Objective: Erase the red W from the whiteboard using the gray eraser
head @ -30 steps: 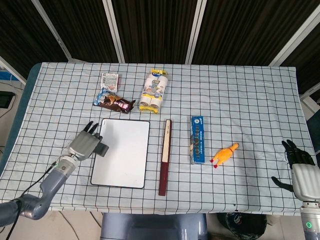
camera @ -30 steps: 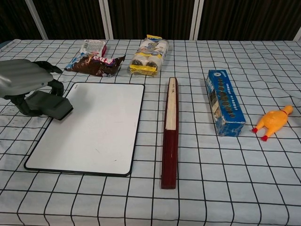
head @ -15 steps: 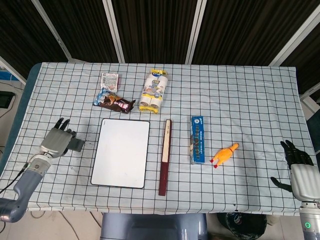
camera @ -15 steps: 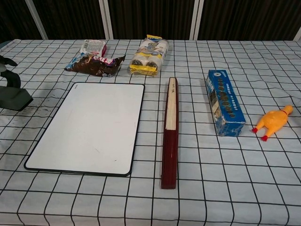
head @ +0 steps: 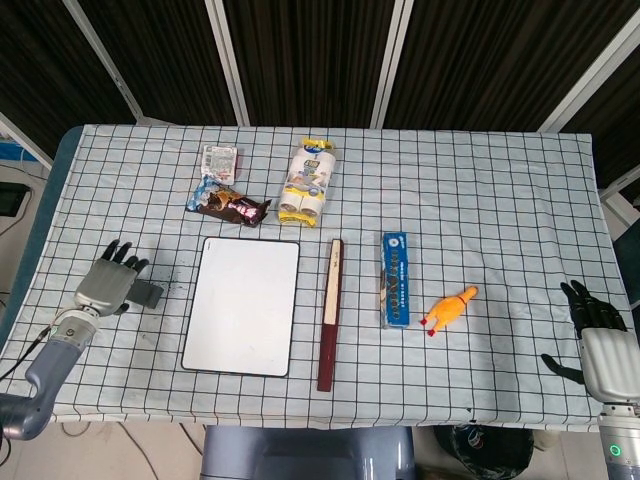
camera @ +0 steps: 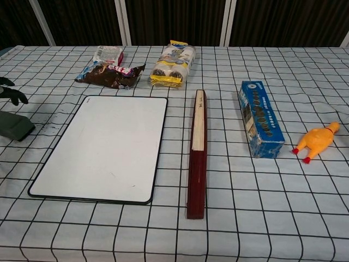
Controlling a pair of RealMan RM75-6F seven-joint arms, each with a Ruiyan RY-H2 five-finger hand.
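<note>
The whiteboard (head: 243,305) (camera: 106,144) lies flat left of centre, and its surface shows plain white with no red mark visible. The gray eraser (head: 151,293) (camera: 14,125) rests on the cloth to the left of the board. My left hand (head: 105,285) sits just left of the eraser, its fingers (camera: 13,94) spread and lifted clear of it. My right hand (head: 603,350) hangs off the table's front right edge, fingers apart, holding nothing.
A dark red and cream stick (head: 329,312) lies right of the board, then a blue box (head: 395,278) and a yellow rubber chicken (head: 449,309). A snack bag (head: 228,205), a small packet (head: 219,160) and a yellow-white pack (head: 308,181) lie behind the board.
My left hand carried the eraser off the board's left edge onto the cloth, set it down and drew back a little to the left. The right hand stayed put.
</note>
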